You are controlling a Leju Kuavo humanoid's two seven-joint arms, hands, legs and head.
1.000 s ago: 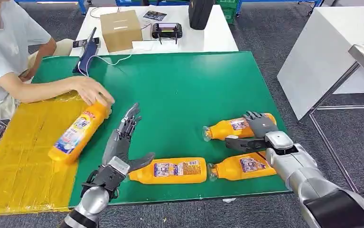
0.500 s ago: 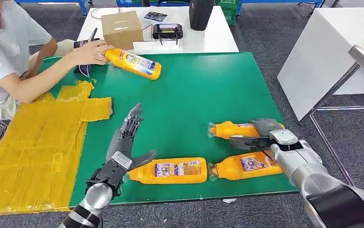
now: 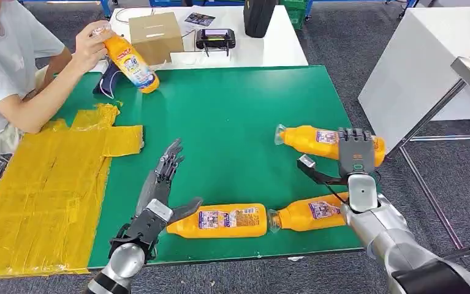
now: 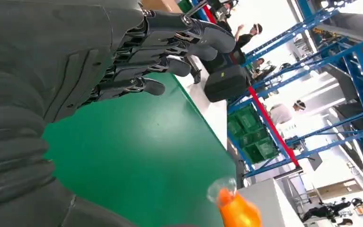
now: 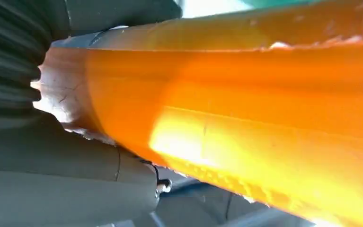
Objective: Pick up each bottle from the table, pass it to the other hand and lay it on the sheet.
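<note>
Orange plastic bottle [image 3: 309, 139], clear-capped, gripped in my right robot hand [image 3: 353, 153] above the green desk [image 3: 238, 116]; my left robot hand [image 3: 159, 187] spread wide, holding nothing.

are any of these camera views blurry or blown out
Head view: sharp and evenly lit. Left wrist view: the hall behind the left hand is overexposed white. Right wrist view: the held bottle is too close, soft, with bright glare.
</note>
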